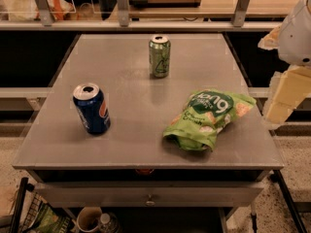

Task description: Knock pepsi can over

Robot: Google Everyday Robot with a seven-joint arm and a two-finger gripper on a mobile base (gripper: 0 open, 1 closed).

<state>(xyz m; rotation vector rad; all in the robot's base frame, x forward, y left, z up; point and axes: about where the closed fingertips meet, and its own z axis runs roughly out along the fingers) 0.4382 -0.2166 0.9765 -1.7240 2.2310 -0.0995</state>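
Observation:
The pepsi can [91, 108], dark blue with a red-and-white logo and a silver top, stands upright on the grey metal table [131, 144] at its left front. My gripper [284, 98], pale yellow below a white arm, hangs at the right edge of the view, just off the table's right side. It is far from the can and holds nothing that I can see.
A pale green can [159, 56] stands upright at the table's back middle. A green snack bag [209, 118] lies at the right front, between the gripper and the pepsi can. A railing and a counter run behind the table. A drawer front sits below its front edge.

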